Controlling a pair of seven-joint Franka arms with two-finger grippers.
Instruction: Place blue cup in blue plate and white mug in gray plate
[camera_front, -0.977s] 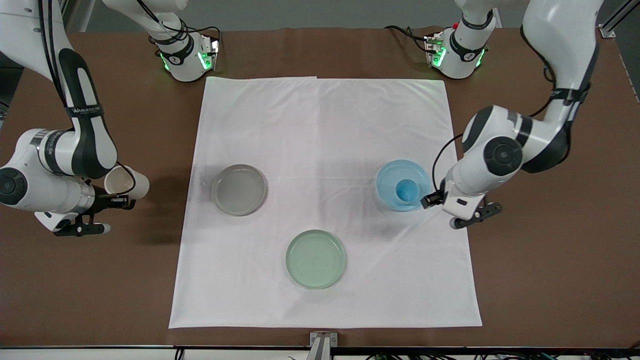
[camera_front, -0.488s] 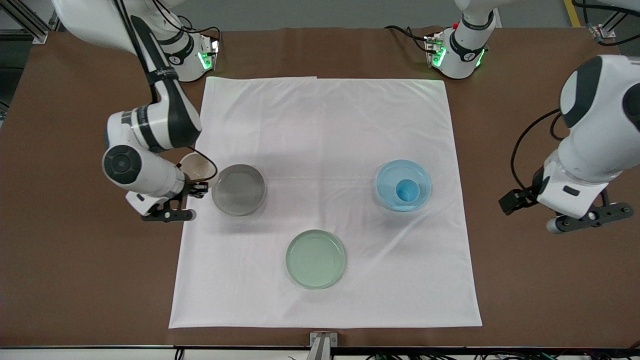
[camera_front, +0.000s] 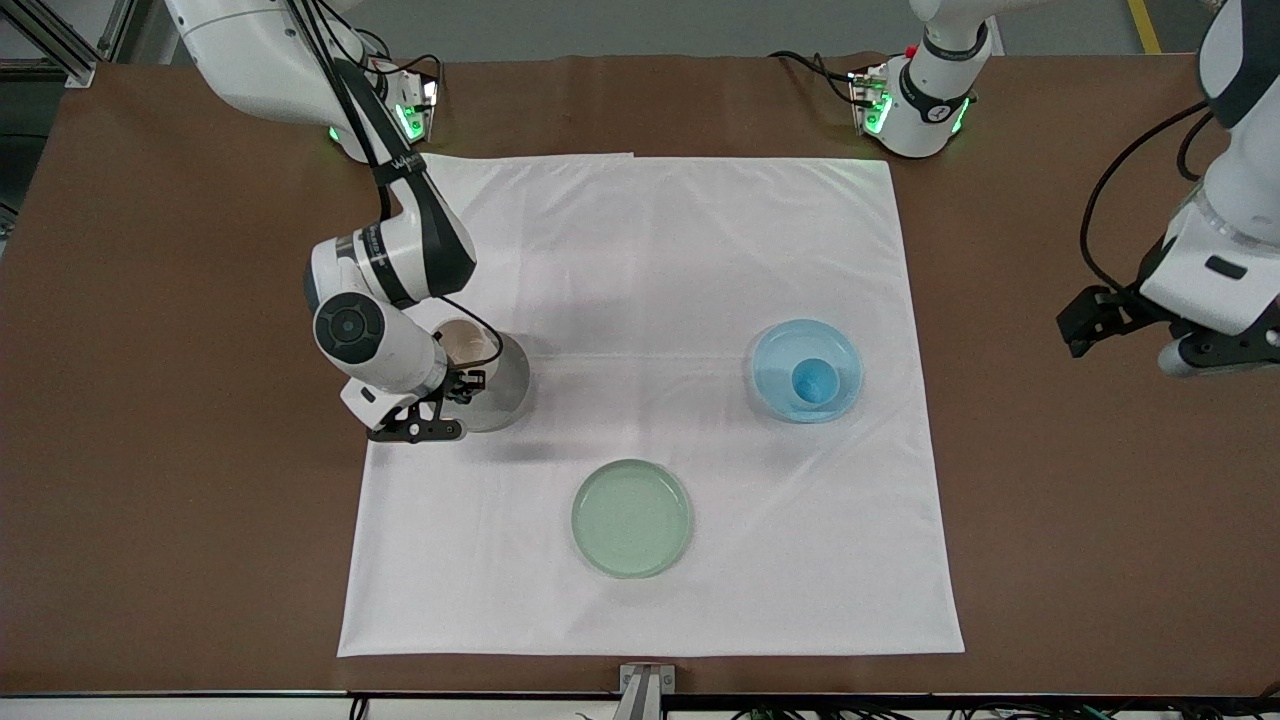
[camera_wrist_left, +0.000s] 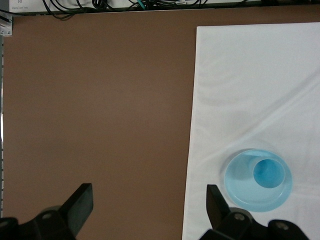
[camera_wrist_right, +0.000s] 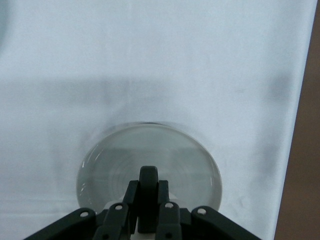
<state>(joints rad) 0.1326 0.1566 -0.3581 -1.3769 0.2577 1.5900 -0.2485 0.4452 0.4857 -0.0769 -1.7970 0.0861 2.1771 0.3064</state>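
The white mug (camera_front: 462, 345) is in my right gripper (camera_front: 458, 382), clamped by a part of the mug itself, though my wrist view shows only the fingers nearly together over the gray plate and hardly any of the mug body. A second ago I held it out over the bare brown table at my end; half a second ago it was just beside the gray plate (camera_front: 505, 385); now it hangs over that plate's edge nearest my end. So the carry is nearly done, and I judge that what remains is to centre, lower and let go.

The mug's long axis leans a little off vertical, its open mouth up and tipped slightly toward my base, gripped side toward the front camera.

The blue cup (camera_front: 815, 380) stands upright in the blue plate (camera_front: 775, 350), so that half looks finished. My left gripper (camera_wrist_left: 150, 207) has pulled away over the bare table at its own end, fingers spread wide and empty. The pale green plate (camera_front: 632, 517) lies unused, nearest the front camera.
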